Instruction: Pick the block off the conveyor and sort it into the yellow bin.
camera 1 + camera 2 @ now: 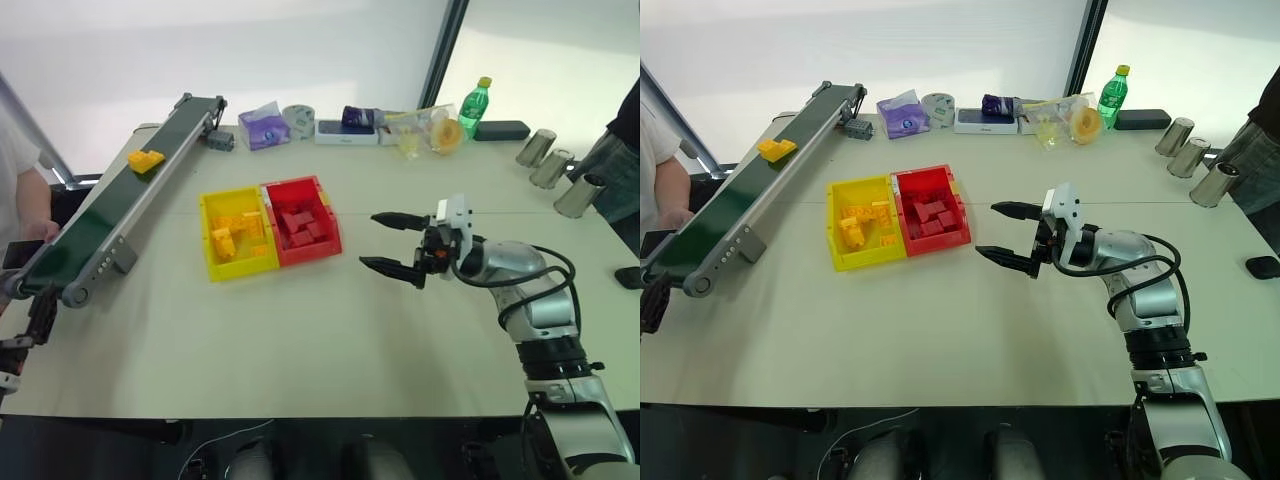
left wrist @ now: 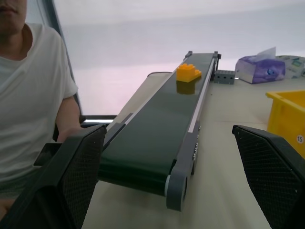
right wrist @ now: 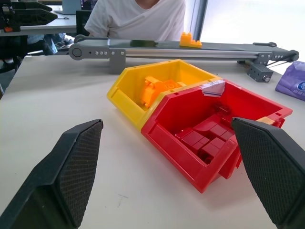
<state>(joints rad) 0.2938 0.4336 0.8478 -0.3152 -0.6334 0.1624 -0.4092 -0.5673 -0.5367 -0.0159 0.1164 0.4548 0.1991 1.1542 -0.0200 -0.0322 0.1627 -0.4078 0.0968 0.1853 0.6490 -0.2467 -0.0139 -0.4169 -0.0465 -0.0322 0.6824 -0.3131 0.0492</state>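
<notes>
Yellow-orange stepped plastic toy brick (image 1: 145, 159) | on dark green conveyor belt (image 1: 90, 222) | likely light, rigid, smooth; pinch flat sides | left gripper (image 2: 171, 191) spread, empty | right gripper (image 1: 392, 243) spread, empty

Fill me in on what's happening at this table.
A yellow block rides the conveyor, with no claw touching it. The left claw is open at the belt's near end, facing up the belt toward the block. The right claw hovers open over the table beside the red bin. The yellow bin already holds yellow bricks. A person sits by the conveyor.
</notes>
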